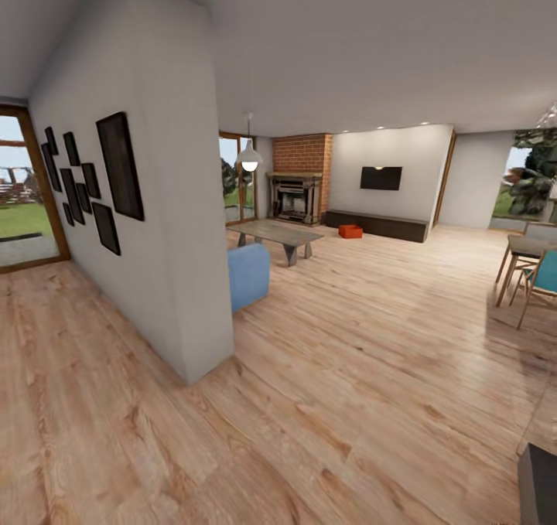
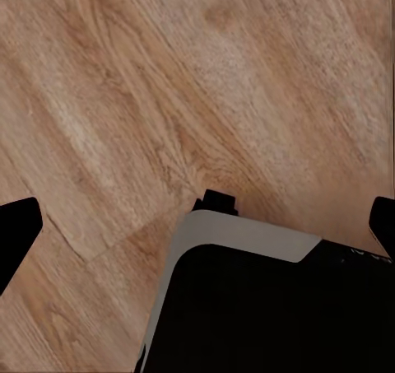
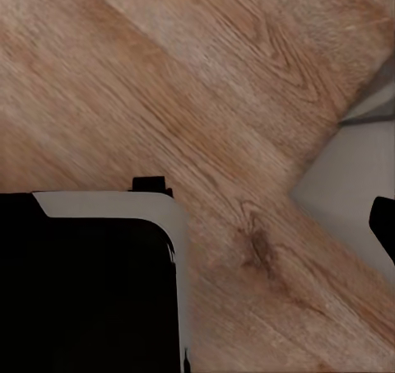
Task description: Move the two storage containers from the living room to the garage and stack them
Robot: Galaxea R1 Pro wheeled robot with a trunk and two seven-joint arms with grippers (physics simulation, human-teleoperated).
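Orange-red storage container [image 1: 350, 231] on wood floor [image 1: 371, 332] near fireplace [image 1: 295, 197]

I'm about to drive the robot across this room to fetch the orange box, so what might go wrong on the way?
1. The white dividing wall's corner juts out close on the left; cutting it tight may clip the base.
2. The blue sofa end and coffee table stand near the straight line to the orange box.
3. The box is small and far off by the dark bench.
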